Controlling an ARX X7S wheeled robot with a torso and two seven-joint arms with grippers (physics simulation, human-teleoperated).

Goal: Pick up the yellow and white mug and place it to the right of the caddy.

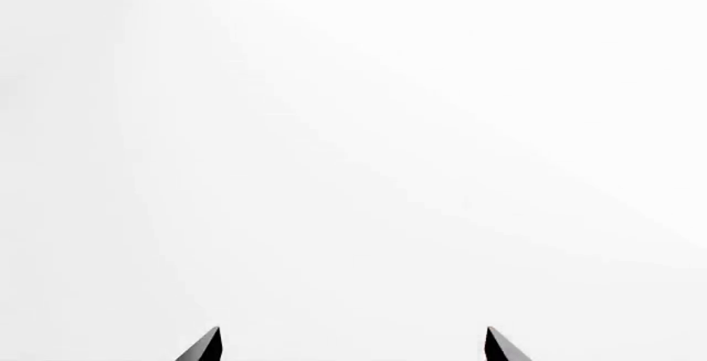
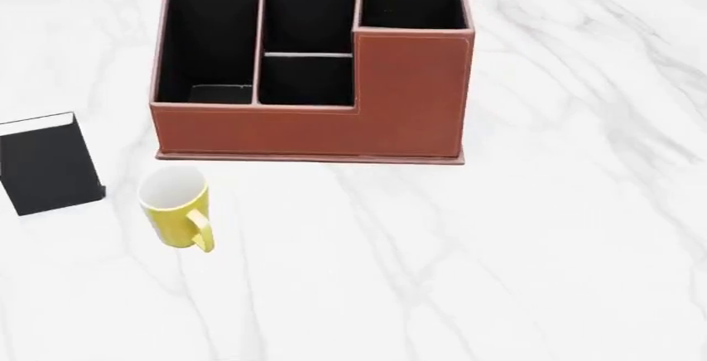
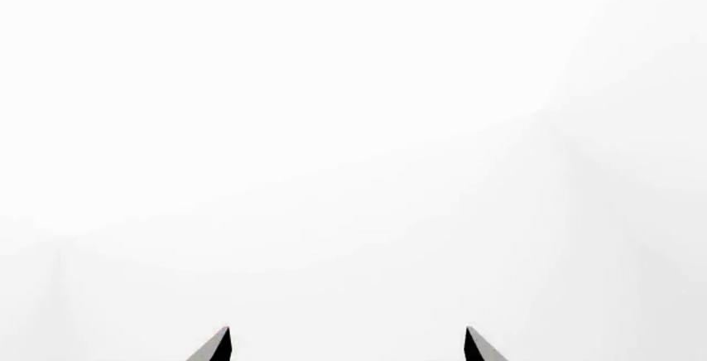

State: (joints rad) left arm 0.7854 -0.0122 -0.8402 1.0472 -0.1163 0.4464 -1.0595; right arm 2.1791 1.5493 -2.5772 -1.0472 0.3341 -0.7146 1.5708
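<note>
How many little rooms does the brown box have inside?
4. The caddy has a tall compartment on its left, two stacked in the middle, back and front, and one in the raised right corner.

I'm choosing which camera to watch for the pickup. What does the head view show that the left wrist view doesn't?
Only the head view shows the small yellow mug with a white inside, the large reddish-brown leather-look caddy with black compartments behind it, and the small black upright slab with a white top edge to the mug's left. Only the left wrist view shows the left claw, its two dark fingertips apart. Only the head view shows the white marble tabletop.
</note>
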